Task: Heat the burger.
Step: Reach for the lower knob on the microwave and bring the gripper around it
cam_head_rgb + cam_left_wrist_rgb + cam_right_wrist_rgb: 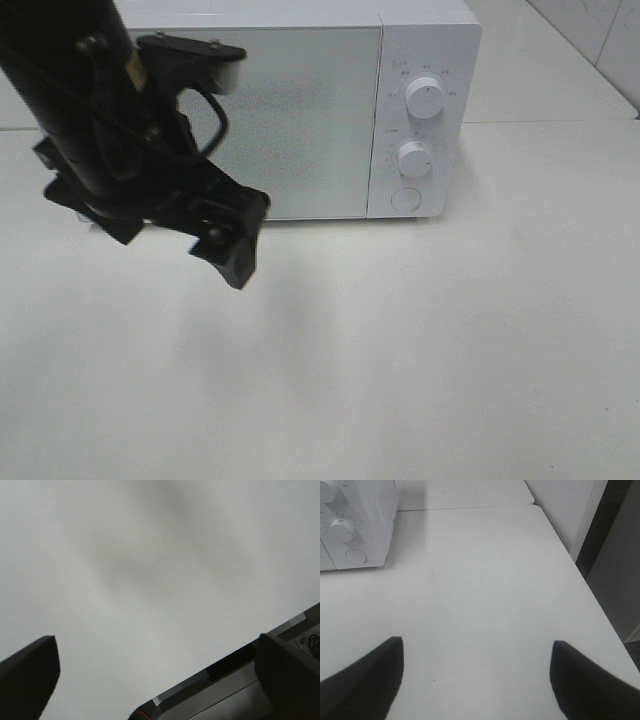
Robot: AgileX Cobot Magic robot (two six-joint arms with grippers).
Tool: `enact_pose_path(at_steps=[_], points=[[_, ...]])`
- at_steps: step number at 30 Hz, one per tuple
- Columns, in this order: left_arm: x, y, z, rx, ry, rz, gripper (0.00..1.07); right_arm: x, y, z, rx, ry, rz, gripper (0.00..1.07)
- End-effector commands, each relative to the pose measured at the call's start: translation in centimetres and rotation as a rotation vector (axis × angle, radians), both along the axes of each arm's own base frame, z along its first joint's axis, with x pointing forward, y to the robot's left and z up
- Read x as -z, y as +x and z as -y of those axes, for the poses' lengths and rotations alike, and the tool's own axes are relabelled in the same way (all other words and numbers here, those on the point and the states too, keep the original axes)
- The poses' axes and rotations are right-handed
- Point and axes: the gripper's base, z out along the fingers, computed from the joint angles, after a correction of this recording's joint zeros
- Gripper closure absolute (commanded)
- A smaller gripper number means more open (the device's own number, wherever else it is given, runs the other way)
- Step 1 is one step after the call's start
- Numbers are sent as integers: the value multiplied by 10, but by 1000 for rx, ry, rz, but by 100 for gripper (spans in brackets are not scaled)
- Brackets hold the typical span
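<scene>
No burger shows in any view. The white microwave [300, 110] stands at the back of the table with its door shut; the right wrist view catches its knob side [350, 530]. My left gripper [232, 245] hangs high above the front of the table, well away from the door. In the left wrist view the left gripper [156, 645] is open, with only a pale surface between its fingers. My right gripper [476, 642] is open and empty above bare table, to the right of the microwave.
Two round knobs [424, 98] and a round button [405, 198] sit on the microwave's right panel. The white table [450, 350] ends in an edge [592, 600] on the right, with a dark gap beyond it. A grey metal edge [220, 690] crosses the left wrist view.
</scene>
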Motion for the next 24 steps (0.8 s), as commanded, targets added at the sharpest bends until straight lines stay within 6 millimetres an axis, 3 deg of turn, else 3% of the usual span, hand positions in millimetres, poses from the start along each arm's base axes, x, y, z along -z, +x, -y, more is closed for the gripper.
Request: enact_pose_path(at_steps=[1, 9, 10, 11, 13, 17, 22, 24], points=[[-14, 4, -21, -45, -7, -4, 7, 0, -4, 0, 6, 0, 28, 31], [-54, 13, -95, -226, -37, 36, 7, 0, -4, 0, 6, 0, 28, 31], [-54, 13, -95, -226, -37, 36, 7, 0, -4, 0, 6, 0, 28, 31], [-62, 12, -110, -258, -55, 51, 7, 0, -4, 0, 6, 0, 28, 31], [-65, 12, -118, -275, -64, 57, 7, 0, -4, 0, 6, 0, 28, 31], [-81, 4, -155, -353, -62, 79, 7, 0, -4, 0, 6, 0, 28, 31], [-85, -5, -171, -417, -81, 101, 7, 0, -4, 0, 6, 0, 28, 31], [-73, -22, -178, -439, -85, 106, 7, 0, -4, 0, 6, 0, 28, 31]])
